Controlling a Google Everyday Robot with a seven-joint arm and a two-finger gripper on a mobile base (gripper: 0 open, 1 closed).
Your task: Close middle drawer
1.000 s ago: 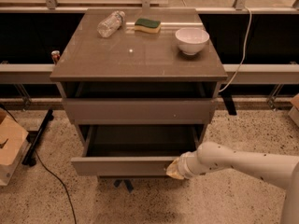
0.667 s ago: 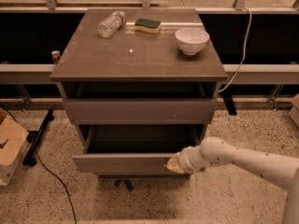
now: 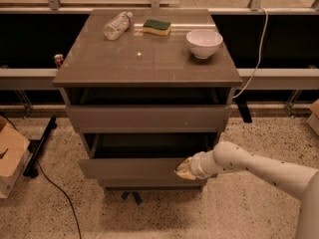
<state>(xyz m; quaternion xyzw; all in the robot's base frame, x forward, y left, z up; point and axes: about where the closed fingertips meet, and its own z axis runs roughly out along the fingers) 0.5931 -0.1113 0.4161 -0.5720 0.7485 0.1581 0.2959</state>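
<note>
The middle drawer (image 3: pixel 134 167) of the grey-brown cabinet stands partly pulled out, and its plain dark inside (image 3: pixel 149 146) shows behind the flat front. My gripper (image 3: pixel 183 170) is at the end of the white arm that comes in from the lower right. Its yellowish tip presses against the right part of that drawer front. The taller uppermost drawer front (image 3: pixel 147 117) is above and stands out a little too. The narrower lowest front (image 3: pixel 149 183) is just below.
On the cabinet top (image 3: pixel 99 63) lie a plastic bottle (image 3: pixel 117 25), a green-yellow sponge (image 3: pixel 156 27) and a white bowl (image 3: pixel 204 42). A cardboard box (image 3: pixel 10 156) and a black cable (image 3: pixel 55 188) are on the floor at left. A white cable (image 3: pixel 256 49) hangs at right.
The gripper has moved a little up and toward the cabinet, staying against the middle drawer front. The drawer has slid in slightly and less of its inside shows.
</note>
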